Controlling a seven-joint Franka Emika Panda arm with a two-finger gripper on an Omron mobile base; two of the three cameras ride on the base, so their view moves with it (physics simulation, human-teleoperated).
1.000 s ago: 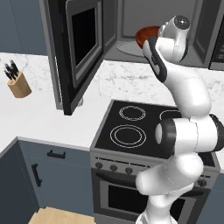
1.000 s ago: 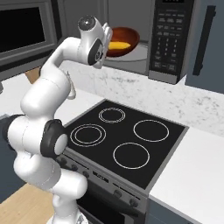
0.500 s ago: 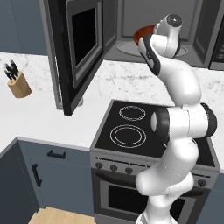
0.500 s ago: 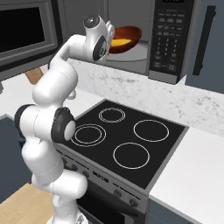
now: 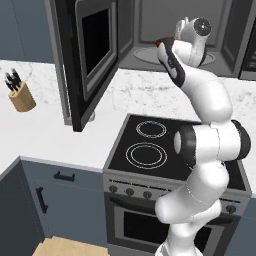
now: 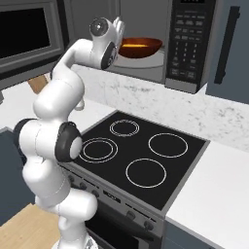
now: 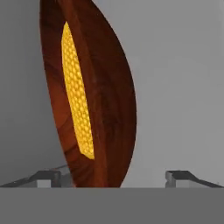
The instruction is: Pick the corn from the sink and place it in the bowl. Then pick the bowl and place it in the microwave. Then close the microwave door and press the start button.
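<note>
Corn (image 7: 77, 98) is seen lying in the bowl (image 6: 138, 47), which sits inside the microwave (image 6: 192, 44) cavity over the turntable. Gripper (image 7: 113, 177) fingers are spread wide apart, one near the bowl's rim. Microwave door (image 5: 90, 60) is swung open.

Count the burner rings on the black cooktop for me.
4 burner rings: far left, near left, far right, near right. In the left base view the arm hides the right-hand pair.
</note>
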